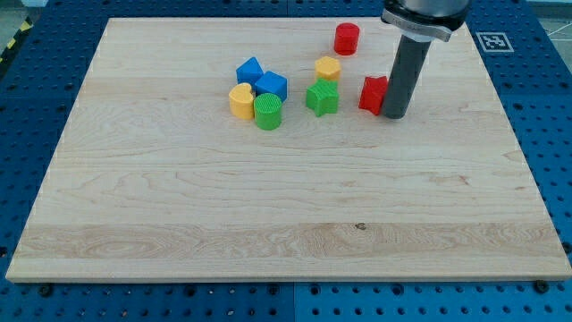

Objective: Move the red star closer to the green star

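A: Where's my tip (393, 114)?

B: Pressed against the red star's (373, 94) right side, hiding part of it, so its points are hard to count. No gripper shows.

A: And the star?

B: On the desk (268, 215), near the green star (322, 97), to its right.

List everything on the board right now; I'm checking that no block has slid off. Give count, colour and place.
red star: 1, red, right of the green star, apart from it
green star: 1, green, right end of the cluster
red cylinder: 1, red, near the view's top edge
yellow blocks: 2, yellow, one above the green star, one heart at cluster's left
blue blocks: 2, blue, side by side, cluster's top
green cylinder: 1, green, cluster's bottom
board: 1, pale wood
my tip: 1, dark, against the red star's right side
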Controlling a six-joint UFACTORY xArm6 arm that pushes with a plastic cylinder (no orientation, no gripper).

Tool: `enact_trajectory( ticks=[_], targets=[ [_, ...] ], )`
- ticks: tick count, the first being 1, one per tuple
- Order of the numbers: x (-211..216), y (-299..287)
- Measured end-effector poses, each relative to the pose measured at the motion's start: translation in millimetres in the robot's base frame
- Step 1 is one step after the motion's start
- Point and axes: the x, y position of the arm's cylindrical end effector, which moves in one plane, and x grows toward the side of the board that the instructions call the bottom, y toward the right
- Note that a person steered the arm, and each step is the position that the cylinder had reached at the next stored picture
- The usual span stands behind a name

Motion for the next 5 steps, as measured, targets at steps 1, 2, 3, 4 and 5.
enact_trajectory(
  ticks=[1,2,3,4,5],
  targets=[
    [0.0,-3.8],
    [12.4,30.7],
    [-4.0,66.3],
    [-36.6,65.2],
    [-38.9,54.8]
  ],
)
